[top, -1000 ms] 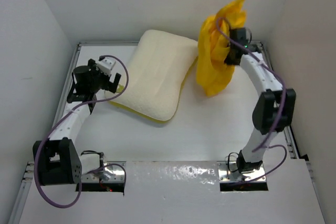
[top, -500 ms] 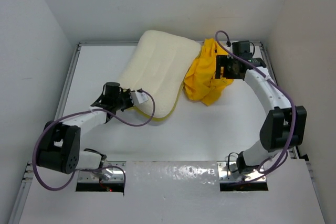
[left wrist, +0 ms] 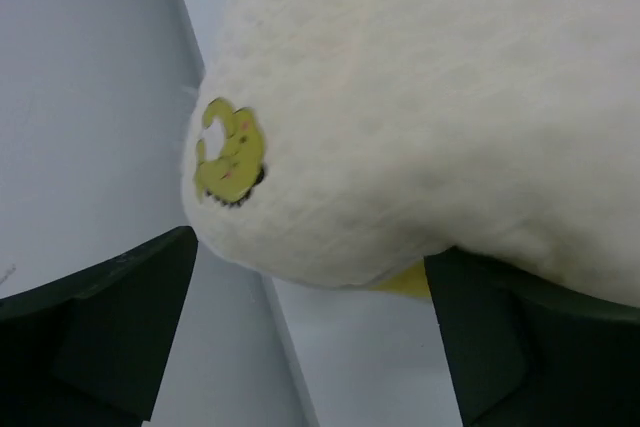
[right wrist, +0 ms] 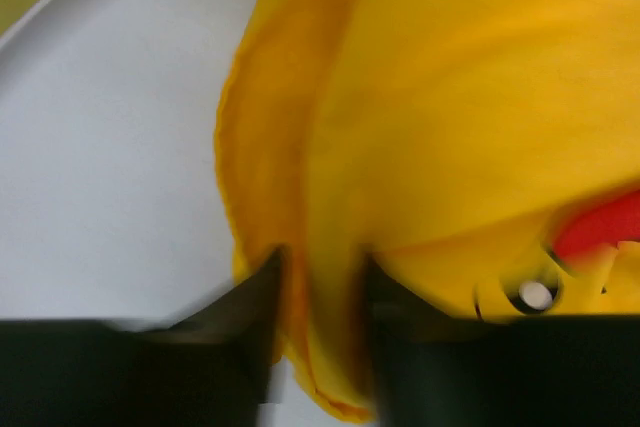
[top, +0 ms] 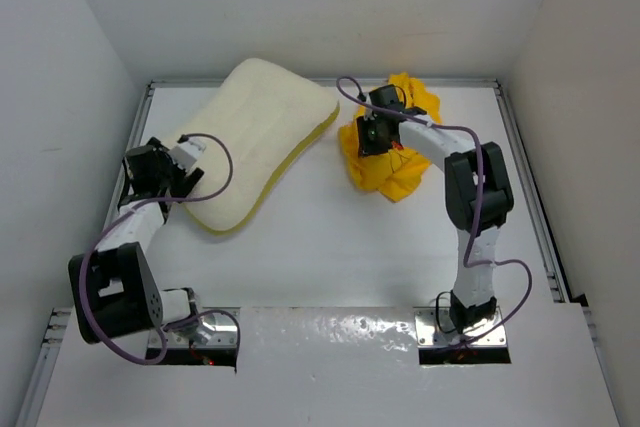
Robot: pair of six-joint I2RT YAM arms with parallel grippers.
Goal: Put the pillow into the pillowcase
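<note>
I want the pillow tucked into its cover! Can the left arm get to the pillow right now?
Probably yes. The left pincer sits open right at a corner of the pillow. Its wrist view shows that corner filling the gap, and nothing seems to block the way.

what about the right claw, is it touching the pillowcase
Touching. The right wrist view shows a fold of the pillowcase pinched between the two fingers of the right claw.

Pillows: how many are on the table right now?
1. The pillow lies at the back left, one corner between the fingers of the open left gripper. The crumpled pillowcase to its right looks too small a heap to hide another.
</note>
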